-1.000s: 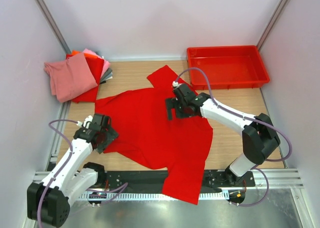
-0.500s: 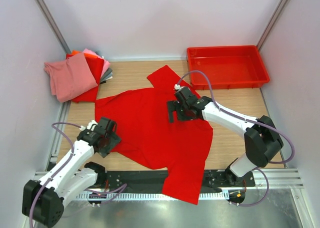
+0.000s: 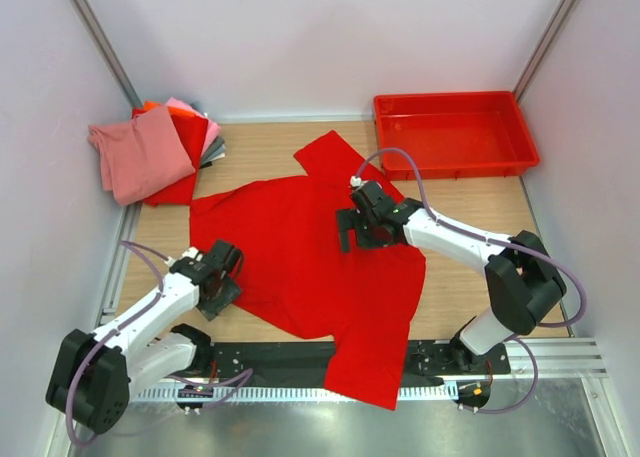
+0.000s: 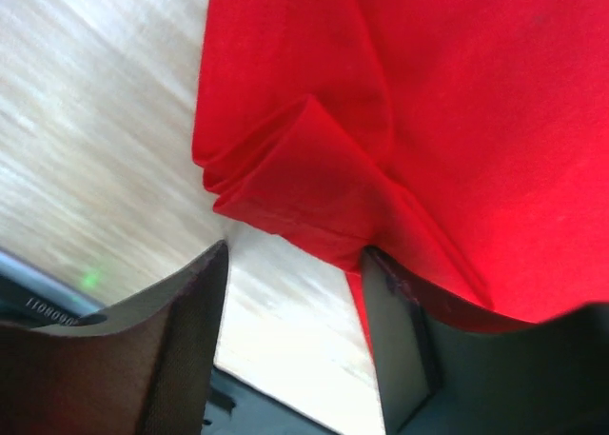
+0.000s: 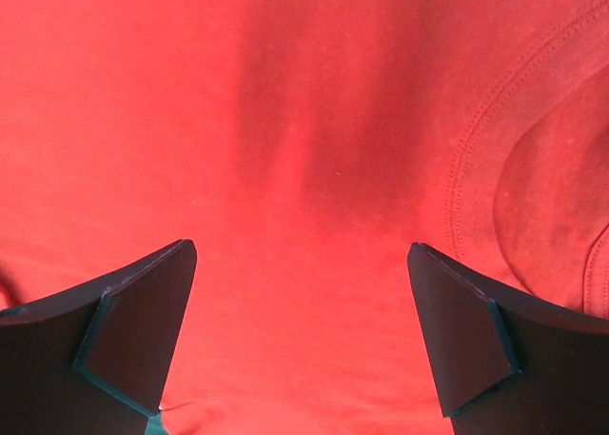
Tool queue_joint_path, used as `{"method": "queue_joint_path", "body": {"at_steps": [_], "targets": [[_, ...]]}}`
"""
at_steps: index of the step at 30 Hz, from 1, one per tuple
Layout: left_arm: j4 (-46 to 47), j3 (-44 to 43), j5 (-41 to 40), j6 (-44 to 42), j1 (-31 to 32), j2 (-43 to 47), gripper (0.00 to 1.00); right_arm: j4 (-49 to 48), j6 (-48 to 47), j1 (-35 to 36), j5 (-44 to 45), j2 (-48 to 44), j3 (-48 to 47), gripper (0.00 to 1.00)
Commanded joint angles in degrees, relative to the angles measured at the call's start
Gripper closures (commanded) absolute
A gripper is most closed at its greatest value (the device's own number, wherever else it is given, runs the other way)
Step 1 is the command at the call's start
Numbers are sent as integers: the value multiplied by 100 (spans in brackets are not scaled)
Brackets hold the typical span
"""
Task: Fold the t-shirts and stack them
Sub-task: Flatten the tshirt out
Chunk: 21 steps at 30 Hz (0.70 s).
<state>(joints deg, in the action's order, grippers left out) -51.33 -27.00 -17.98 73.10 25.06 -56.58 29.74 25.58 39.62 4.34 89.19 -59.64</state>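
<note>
flanking bunched red t-shirt (image 4: 314, 168) edge, left fingers (image 4: 181, 340) apart; right fingers (image 5: 133, 330) apart over it.

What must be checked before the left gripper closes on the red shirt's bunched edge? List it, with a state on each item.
1. The bunched edge of the red t-shirt sits at the mouth of the left gripper: ok.
2. Left jaws apart, nothing pinched yet: ok.
3. Right gripper open over the shirt, beside the collar seam: ok.
4. Right gripper touching the cloth: cannot tell.
5. Shirt lying flat on the table: not ok, one sleeve hangs over the near edge.
</note>
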Motion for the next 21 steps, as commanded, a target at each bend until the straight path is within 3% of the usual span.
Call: {"method": "queue_joint_path", "body": {"at_steps": [1,4,6,13,17,21], "targets": [[299,-191,-575,-59,17,-125,46,-222,-88,-6,32,-33,92,0],[238,-331,-803,-173,17,-134,69,-223,-80,2,41,-7,119,0],[98,-428,-883,-287,17,5,100,-223,-80,2,6,28,6,0],[-448,-666,-269,-227,139,744,100,-179,-124,134,-364,318,-917,0],[-939,-718,338,-156,140,1008,100,-187,-150,345,-960,1054,-2101,0],[-1624,-929,392,-165,140,1429,99,-398,-141,450,-1786,1995,-3236,0]]}}
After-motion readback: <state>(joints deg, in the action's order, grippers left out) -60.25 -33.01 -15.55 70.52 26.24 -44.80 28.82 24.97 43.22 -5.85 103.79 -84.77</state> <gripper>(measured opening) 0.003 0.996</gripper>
